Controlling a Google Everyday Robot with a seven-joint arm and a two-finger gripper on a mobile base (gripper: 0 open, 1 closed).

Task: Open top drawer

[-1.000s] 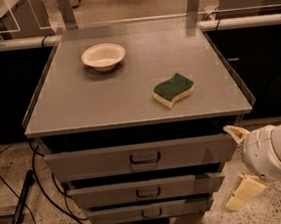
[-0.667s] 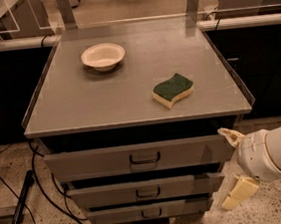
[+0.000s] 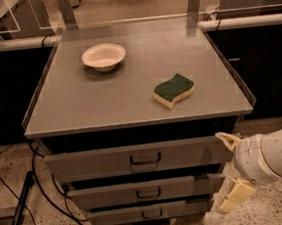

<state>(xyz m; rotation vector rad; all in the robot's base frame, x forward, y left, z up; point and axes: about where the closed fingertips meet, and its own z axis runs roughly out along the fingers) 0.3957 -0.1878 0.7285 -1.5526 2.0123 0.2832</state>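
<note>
cabinet (image 3: 80,108) of grey metal stands mid-scene, and the top drawer (image 3: 96,163) is the widest front on its near face, directly under the flat top, with a small dark loop handle (image 3: 145,159) at centre and two narrower drawer fronts (image 3: 104,195) below it. the gripper (image 3: 221,172) hangs at the near right, just beside the top drawer's right end and clear of the handle, its two cream fingers (image 3: 227,140) spread well apart and holding nothing. on the cabinet top a white bowl (image 3: 103,56) sits far left, and a green-and-yellow sponge (image 3: 174,90) lies nearer, to the right.
</note>
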